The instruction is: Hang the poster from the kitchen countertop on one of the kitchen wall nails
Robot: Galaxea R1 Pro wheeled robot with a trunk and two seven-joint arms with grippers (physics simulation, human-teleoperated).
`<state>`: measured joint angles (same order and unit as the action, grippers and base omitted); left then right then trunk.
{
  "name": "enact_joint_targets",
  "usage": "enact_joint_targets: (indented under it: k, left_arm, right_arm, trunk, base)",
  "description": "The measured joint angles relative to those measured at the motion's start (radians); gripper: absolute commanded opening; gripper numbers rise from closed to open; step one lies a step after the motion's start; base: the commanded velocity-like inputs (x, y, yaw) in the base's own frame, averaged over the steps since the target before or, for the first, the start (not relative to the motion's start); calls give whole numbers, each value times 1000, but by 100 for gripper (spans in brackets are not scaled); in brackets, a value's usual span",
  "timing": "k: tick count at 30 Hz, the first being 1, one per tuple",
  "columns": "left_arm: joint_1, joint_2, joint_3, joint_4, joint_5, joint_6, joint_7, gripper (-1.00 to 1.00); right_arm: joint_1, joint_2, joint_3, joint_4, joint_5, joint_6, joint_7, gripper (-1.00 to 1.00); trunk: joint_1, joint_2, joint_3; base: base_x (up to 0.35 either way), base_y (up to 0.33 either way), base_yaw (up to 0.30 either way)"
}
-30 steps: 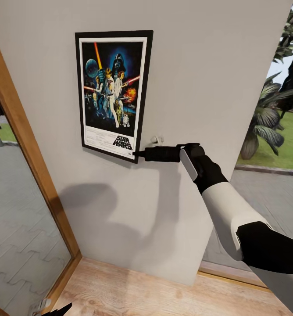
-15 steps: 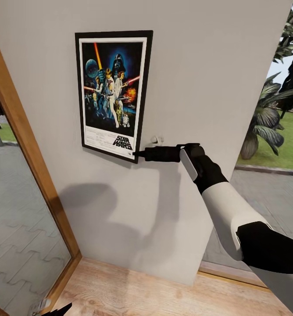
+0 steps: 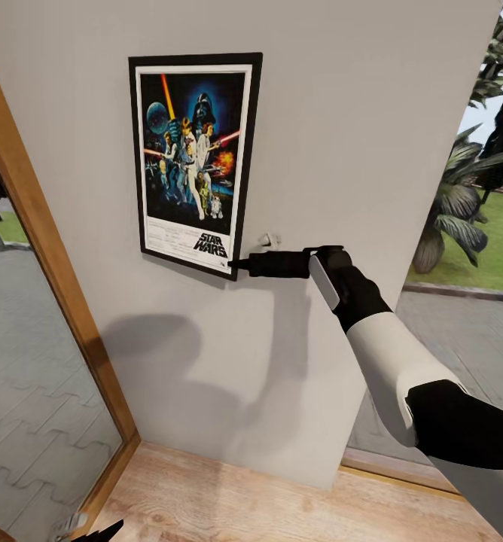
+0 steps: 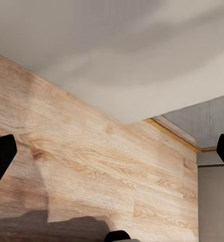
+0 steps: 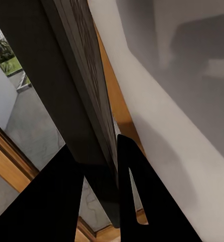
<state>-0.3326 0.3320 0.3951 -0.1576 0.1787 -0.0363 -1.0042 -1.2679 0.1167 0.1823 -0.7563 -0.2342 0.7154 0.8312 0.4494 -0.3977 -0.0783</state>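
Note:
The Star Wars poster (image 3: pixel 194 154) is upright and held just off the pale grey wall (image 3: pixel 372 113), black frame and white border in full view. My right gripper (image 3: pixel 232 263) is shut on the frame's lower right corner. In the right wrist view its two dark fingers (image 5: pixel 134 191) pinch the poster's dark edge (image 5: pixel 86 101). My left gripper (image 4: pixel 112 154) hangs low over the wooden floor, open, with nothing between its fingers; its tip (image 3: pixel 101 531) peeks in at the bottom of the head view. The wall nails are hidden and the kitchen countertop is out of view.
A wood-framed glass pane (image 3: pixel 41 248) runs along the wall's left side. To the right is another glazed opening onto a garden with palms (image 3: pixel 470 211). A small pale fitting (image 3: pixel 268 240) just above my right gripper is part of it. Wooden floor (image 3: pixel 244 504) lies below.

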Motion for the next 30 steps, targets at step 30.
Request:
enact_joint_targets:
  k: [30]
  left_arm:
    - [0, 0, 0, 0, 0, -1, 0, 100]
  right_arm:
    - [0, -7, 6, -6, 2, -3, 38, -100]
  trunk:
    - [0, 0, 0]
  base:
    - [0, 0, 0]
